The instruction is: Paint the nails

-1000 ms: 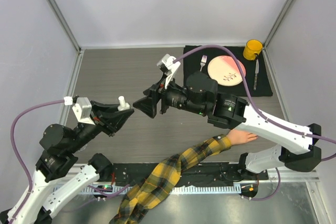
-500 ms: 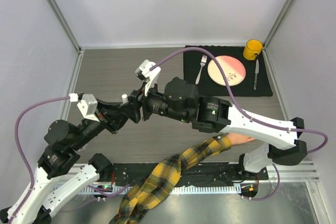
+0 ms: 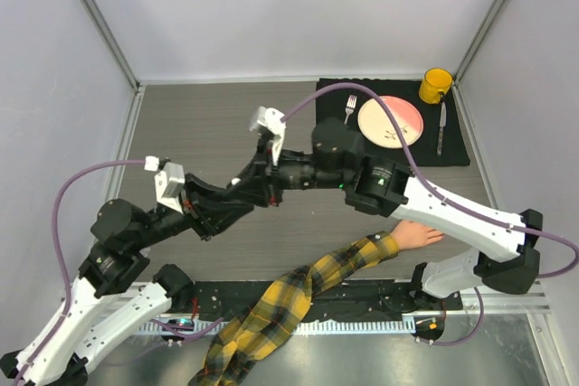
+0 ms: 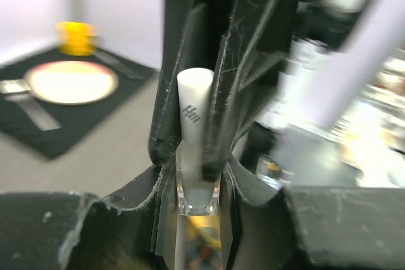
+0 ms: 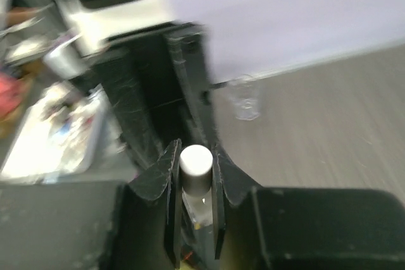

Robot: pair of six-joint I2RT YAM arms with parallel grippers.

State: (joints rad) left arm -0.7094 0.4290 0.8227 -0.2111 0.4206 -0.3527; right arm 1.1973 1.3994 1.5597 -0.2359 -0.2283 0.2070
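L claw (image 4: pixel 198 175) pinches clear bottle (image 4: pixel 198 202), R claw (image 5: pixel 195 153) pinches its white cap (image 4: pixel 194 102); cap axis stands roughly upright. Mannequin hand (image 3: pixel 418 235) lies well off, nearer R arm.

My left fingers (image 4: pixel 142 188), right fingers (image 5: pixel 158 181): black matt plastic, edges scuffed and fuzzy.
bottle (image 4: pixel 198 202): clear, glossy; cap (image 4: pixel 193 109) white matt plastic, smooth.
table (image 3: pixel 199 124): grey wood-grain, matt.
mat (image 3: pixel 457 146): black cloth.
plate (image 3: pixel 390 121), mug (image 3: pixel 435 85): glossy.
fork (image 3: pixel 348 108): shiny metal.
sleeve (image 3: pixel 298 296): woven plaid cloth.
mannequin hand (image 3: pixel 418 235): smooth, peach.
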